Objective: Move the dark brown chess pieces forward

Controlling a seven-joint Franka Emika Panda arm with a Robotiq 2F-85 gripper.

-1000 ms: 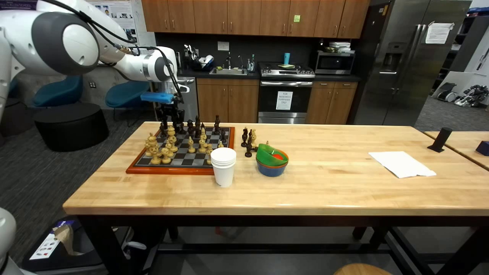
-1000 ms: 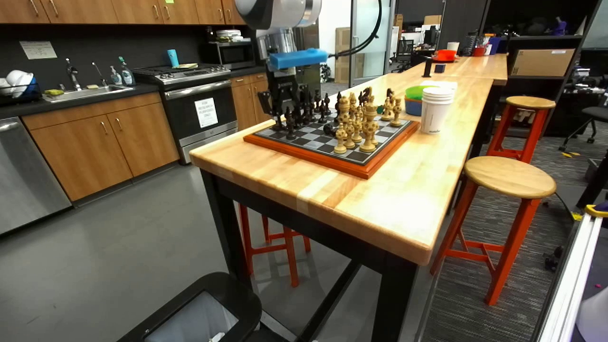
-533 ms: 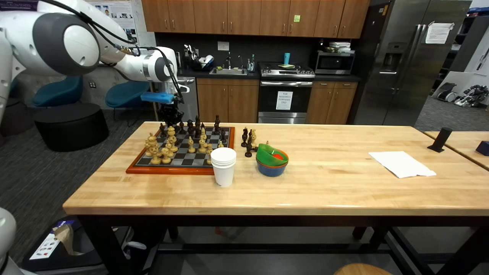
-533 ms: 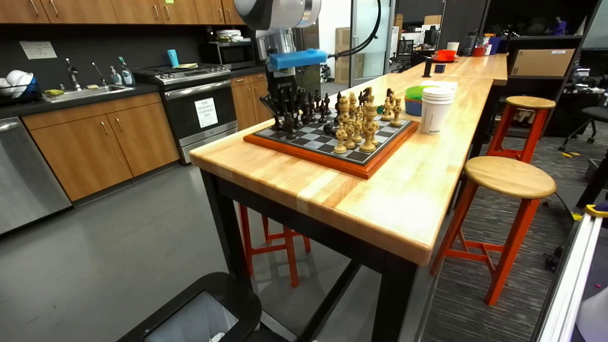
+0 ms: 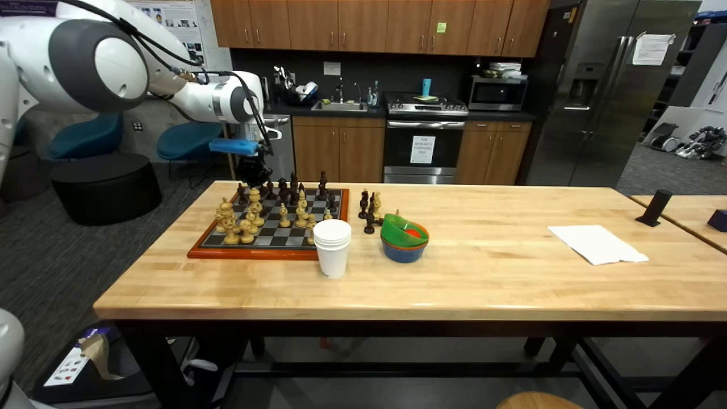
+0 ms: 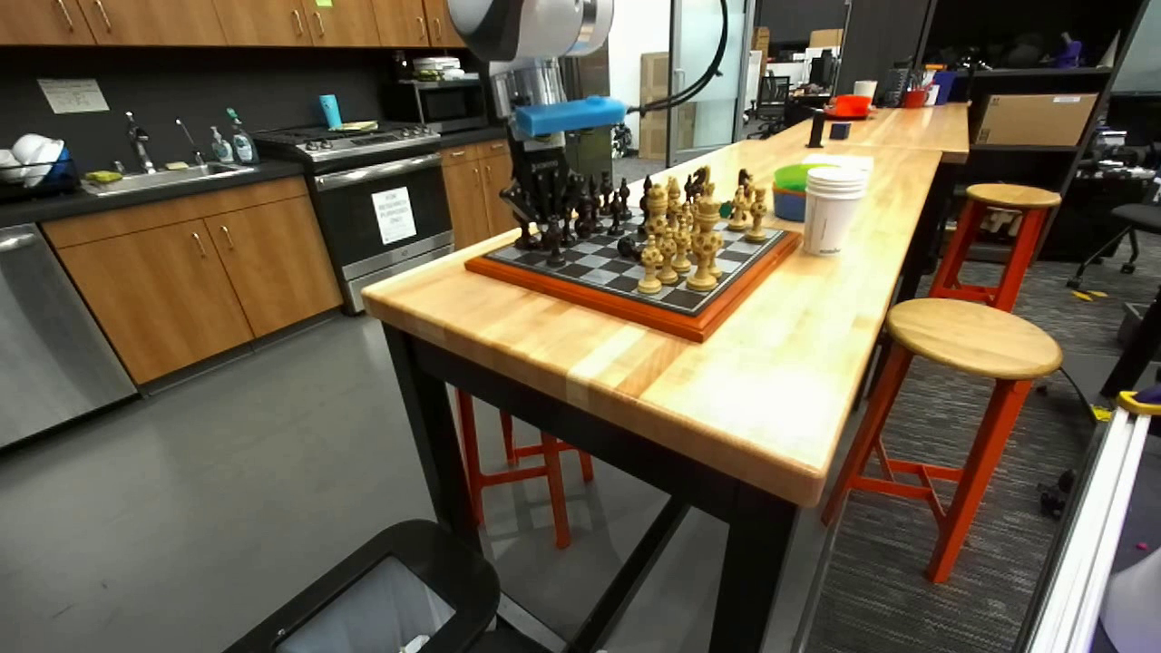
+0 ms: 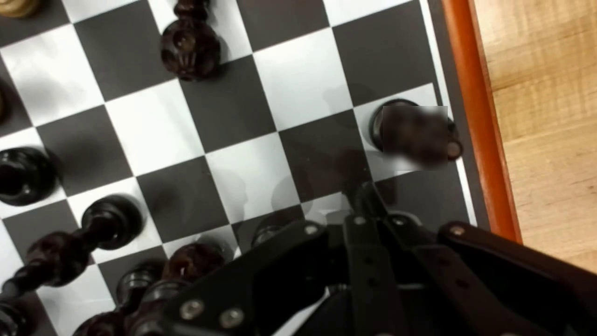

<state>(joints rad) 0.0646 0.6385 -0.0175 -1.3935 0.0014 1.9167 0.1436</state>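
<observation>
A slight downward move beside dark chess pieces (image 7: 413, 135) is seemingly being called for, the hand (image 7: 364, 199) pinched together, its hold unclear.

In an exterior view the camera stands back from the long side of the counter (image 5: 483, 284), facing the stove (image 5: 404, 146). In an exterior view nearer the chess board (image 6: 580, 295), the camera looks obliquely along the counter past a corner. Both share board and stove. The wrist view looks down, close above the board, past the tool (image 7: 366, 198) at lower right.
</observation>
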